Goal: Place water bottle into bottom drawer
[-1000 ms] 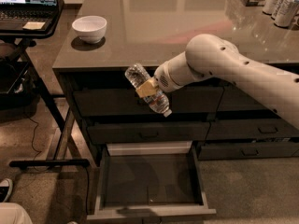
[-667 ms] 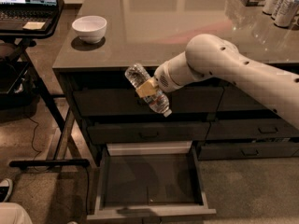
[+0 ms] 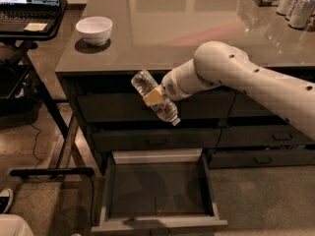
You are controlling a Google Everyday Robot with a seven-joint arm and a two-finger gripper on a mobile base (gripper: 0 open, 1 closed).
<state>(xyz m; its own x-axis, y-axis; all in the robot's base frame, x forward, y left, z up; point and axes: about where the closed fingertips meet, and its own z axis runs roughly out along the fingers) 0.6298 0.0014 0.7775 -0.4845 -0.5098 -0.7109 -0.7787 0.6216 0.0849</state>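
**Desk:** Where is the gripper?

**Operator:** I see the gripper [image 3: 156,97] in front of the cabinet, just below the edge of the counter [image 3: 172,28] and level with the top drawer front [image 3: 113,107]. The white arm [image 3: 246,75] reaches in from the right side of my view.

**Desk:** Does it have anything?

**Operator:** Yes. Its tan fingers [image 3: 151,96] are closed around the middle of the water bottle [image 3: 166,110]. The bottle is in the air and tilted, with the white cap end low and to the right and the other end up and to the left. It touches nothing but the gripper.

**Desk:** And the bottom drawer?

**Operator:** The bottom drawer [image 3: 147,186] is pulled out wide, right under the bottle in my view and well apart from it. I see a dark flat floor with pale sides and nothing lying inside. The middle drawer [image 3: 155,139] above it is closed, and so are the drawers in the next column [image 3: 266,159].

**Desk:** Anything else on your screen?

**Operator:** A white bowl [image 3: 94,29] sits near the counter's left corner, and a group of cans [image 3: 295,4] stands at the far right. A laptop [image 3: 29,4] is open on a stand to the left of the counter.
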